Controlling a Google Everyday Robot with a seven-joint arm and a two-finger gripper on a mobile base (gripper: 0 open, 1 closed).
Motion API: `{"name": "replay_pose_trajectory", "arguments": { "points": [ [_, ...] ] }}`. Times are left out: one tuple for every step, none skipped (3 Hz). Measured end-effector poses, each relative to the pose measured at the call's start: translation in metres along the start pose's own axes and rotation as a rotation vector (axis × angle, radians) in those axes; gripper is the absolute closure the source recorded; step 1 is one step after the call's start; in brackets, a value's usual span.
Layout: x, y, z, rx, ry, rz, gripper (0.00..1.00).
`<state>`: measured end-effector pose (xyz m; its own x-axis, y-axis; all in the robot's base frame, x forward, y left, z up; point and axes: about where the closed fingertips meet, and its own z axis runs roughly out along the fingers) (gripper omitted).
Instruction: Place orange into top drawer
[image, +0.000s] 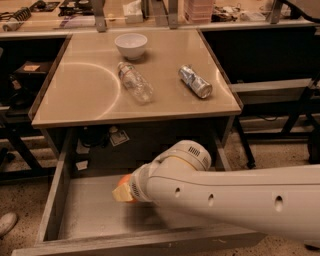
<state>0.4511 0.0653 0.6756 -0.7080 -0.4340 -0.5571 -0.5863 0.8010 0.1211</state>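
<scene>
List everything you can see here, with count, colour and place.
table: one, tan, centre
bowl: one, white, table's far edge
bottle: one, clear, lying mid-table
can: one, silver, lying on table's right
top drawer: one, grey, open below the table
orange: one, orange, at the tool, above the drawer
shoe: one, pale, floor lower left
arm: one, white, extends from the right over the drawer
tool: one, yellowish, above the drawer beside the orange
</scene>
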Motion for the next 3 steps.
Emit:
{"name": "replay_pose_trajectory", "arguments": {
  "points": [
    [0.013,-0.008,0.015,0.002,0.008,0.037,1.0],
    [0.021,-0.012,0.028,-0.01,0.01,0.068,1.0],
    [0.027,-0.014,0.042,-0.031,0.009,0.094,1.0]
  ]
}}
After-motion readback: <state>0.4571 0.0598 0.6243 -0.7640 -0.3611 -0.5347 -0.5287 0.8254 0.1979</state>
